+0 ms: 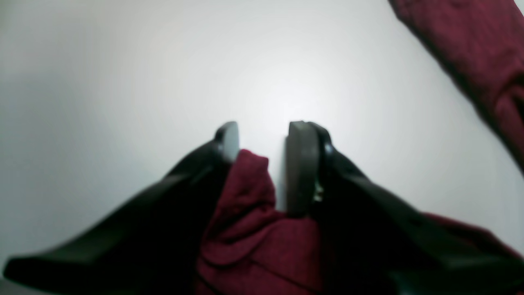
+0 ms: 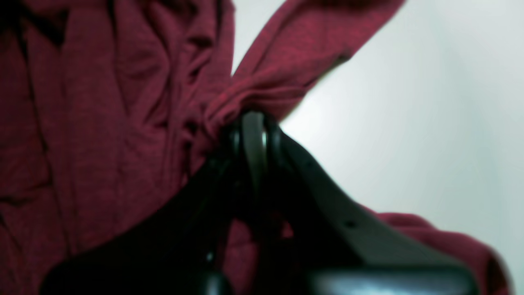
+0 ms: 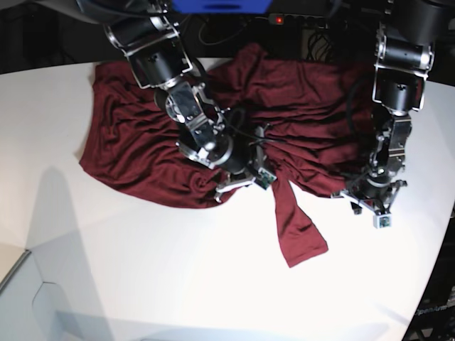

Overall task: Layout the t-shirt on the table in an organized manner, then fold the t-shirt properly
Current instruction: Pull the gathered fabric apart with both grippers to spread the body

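On the white desk (image 3: 142, 284) the maroon t-shirt (image 3: 142, 142) lies bunched across the far half, so the right claw (image 2: 254, 123), clenched on a fold by the dangling sleeve (image 3: 295, 227), should draw outward while the left claw (image 1: 262, 139), part-spread around the hem, should pinch firmly first.

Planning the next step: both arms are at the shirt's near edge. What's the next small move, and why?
Probably close the left gripper: its jaws stand apart with only a fold of the t-shirt between them. The right gripper is already shut on bunched cloth, and the shirt lies wrinkled on the table, one sleeve trailing.
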`<state>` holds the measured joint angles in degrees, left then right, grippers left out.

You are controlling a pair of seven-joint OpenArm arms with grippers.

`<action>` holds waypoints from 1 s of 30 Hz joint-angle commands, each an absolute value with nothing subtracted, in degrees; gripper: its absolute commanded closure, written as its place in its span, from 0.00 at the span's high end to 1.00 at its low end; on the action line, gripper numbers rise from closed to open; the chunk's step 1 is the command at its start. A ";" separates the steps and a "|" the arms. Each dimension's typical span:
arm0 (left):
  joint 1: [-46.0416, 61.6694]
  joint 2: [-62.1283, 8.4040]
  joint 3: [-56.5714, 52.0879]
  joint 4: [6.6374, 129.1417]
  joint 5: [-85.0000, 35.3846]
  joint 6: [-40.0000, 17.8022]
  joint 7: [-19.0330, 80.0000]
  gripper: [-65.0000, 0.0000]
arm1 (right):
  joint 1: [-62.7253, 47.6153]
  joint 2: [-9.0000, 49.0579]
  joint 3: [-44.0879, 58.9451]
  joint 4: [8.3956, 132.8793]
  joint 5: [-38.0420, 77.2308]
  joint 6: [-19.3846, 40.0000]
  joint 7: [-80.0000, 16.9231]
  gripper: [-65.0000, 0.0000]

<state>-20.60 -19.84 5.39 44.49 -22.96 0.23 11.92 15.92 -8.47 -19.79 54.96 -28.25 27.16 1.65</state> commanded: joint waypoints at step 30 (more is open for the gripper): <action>-38.64 -7.52 5.05 23.08 -22.11 0.22 0.40 0.38 | 10.42 -1.89 -5.05 81.63 -27.12 26.07 -4.97 0.03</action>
